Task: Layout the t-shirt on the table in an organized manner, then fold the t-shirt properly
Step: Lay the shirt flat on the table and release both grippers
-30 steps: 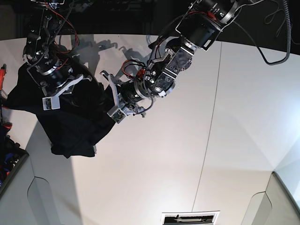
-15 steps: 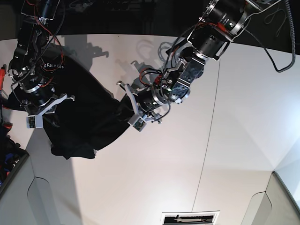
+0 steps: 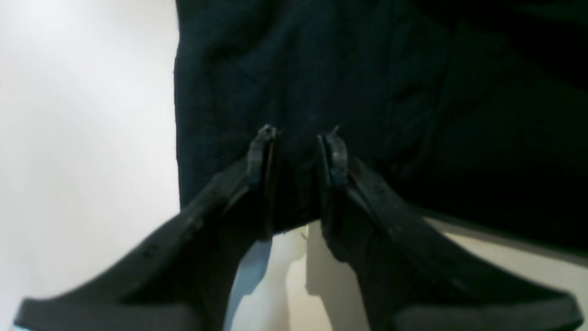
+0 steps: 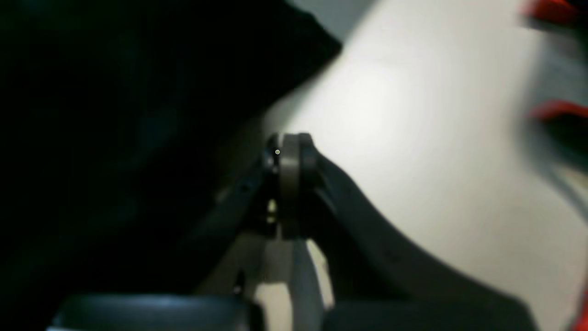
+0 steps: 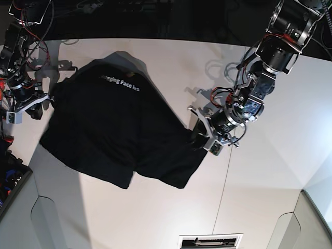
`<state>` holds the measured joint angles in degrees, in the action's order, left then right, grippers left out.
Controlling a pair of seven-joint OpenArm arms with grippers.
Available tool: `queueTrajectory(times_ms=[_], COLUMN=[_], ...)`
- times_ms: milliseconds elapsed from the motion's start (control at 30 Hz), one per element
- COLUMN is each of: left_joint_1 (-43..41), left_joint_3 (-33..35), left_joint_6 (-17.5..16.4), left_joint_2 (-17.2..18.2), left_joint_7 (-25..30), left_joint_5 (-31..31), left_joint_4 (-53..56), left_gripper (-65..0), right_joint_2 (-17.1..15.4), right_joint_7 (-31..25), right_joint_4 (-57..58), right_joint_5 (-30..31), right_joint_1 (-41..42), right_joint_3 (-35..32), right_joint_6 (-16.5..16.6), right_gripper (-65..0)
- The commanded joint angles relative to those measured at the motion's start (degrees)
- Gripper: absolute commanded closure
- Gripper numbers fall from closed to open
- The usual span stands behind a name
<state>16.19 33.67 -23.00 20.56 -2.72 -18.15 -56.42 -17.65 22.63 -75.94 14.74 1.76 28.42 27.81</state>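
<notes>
The t-shirt (image 5: pixel 119 132) is stretched between the two arms across the left and centre of the table (image 5: pixel 155 207), with small white lettering facing up near its far edge; whether the cloth rests flat on the surface or hangs partly above it cannot be determined. In the base view, the left arm enters from the upper right corner, descends in a bent line toward the table centre, and terminates at the left gripper (image 5: pixel 199 136) on the right-hand edge of the t-shirt. In the left wrist view, the left gripper (image 3: pixel 296 142) has its jaws set a narrow gap apart with a fold of black cloth clamped between the fingertips (image 3: pixel 262 151); the white table surface is visible to the left of and below the cloth. The right arm enters from the upper left corner of the base view and reaches down to the right gripper (image 5: pixel 28 106) at the far left edge of the t-shirt. In the right wrist view, the right gripper (image 4: pixel 289 151) has its jaws fully together; dark cloth lies immediately to one side, and the blurred picture does not show whether cloth is pinched between them.
</notes>
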Motion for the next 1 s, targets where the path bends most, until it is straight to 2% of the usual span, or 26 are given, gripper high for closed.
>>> queueTrajectory(times_ms=[0, 67, 200, 233, 300, 367, 500, 600, 633, 700, 767, 800, 967], left_joint_1=[-1.29, -1.29, -1.27, -1.27, -1.27, -1.27, -1.31, -1.29, -1.31, -1.99, -3.63, -4.81, -11.78], left_joint_3=[-0.39, -2.54, -9.84, -11.85, -15.58, -18.69, -22.08, -22.77, -22.77, -22.77, -22.77, -22.77, -23.34], left_joint_6=[3.08, 3.08, 3.02, 2.56, 0.09, -2.56, -7.54, -7.69, -7.72, -7.72, -7.72, -7.72, -7.78], left_joint_2=[2.64, 4.44, 6.88, 7.26, 7.91, 8.22, 8.2, 8.2, 8.2, 8.22, 8.24, 8.24, 8.22], left_joint_7=[-11.76, -12.11, -12.13, -12.15, -13.62, -16.55, -23.8, -30.12, -32.68, -36.48, -37.79, -37.79, -37.79], left_joint_5=[3.93, 3.78, 2.4, 1.66, -0.55, -4.15, -12.96, -18.18, -19.65, -22.47, -23.23, -23.17, -23.21], left_joint_4=[1.64, 1.64, 1.49, 0.85, -1.9, -6.36, -17.09, -24.33, -26.53, -30.14, -32.28, -32.65, -33.38], left_gripper=[-15.9, -15.9, -15.9, -15.9, -16.2, -17.8, -24.1, -24.2, -24.2, -24.2, -24.2, -24.2, -24.2], right_joint_2=[-0.96, -1.09, -1.09, -1.09, -1.07, -0.94, 0.9, 2.97, 3.67, 5.2, 6.49, 6.99, 8.2], right_joint_7=[-1.27, -0.17, 2.51, 3.02, 3.39, 3.91, 8.85, 14.03, 15.08, 15.54, 15.58, 15.54, 14.88], right_joint_4=[-0.87, -0.87, -0.87, -0.96, -1.27, -1.86, -4.92, -6.32, -6.34, -6.34, -6.32, -6.29, -6.23], right_joint_5=[0.9, 1.33, 7.06, 9.01, 13.18, 16.65, 21.53, 26.36, 27.54, 27.91, 27.08, 26.93, 25.33], right_joint_1=[0.92, 0.9, 0.87, 0.9, 0.9, 0.92, 0.9, 0.9, 0.87, 0.42, -0.28, -0.72, -3.39], right_joint_3=[1.11, 2.43, 3.82, 4.15, 4.7, 4.72, 4.72, 4.72, 4.72, 4.66, 4.33, 3.8, -0.59], right_joint_6=[0.04, 0.02, 0.04, 0.17, 2.43, 4.11, 4.39, 5.07, 5.05, 5.07, 5.07, 5.07, 5.05], right_gripper=[0.0, 0.0, 0.0, 0.0, 0.0, 0.0, 0.0, 0.0, -3.9, -20.0, -30.7, -33.2, -33.6])
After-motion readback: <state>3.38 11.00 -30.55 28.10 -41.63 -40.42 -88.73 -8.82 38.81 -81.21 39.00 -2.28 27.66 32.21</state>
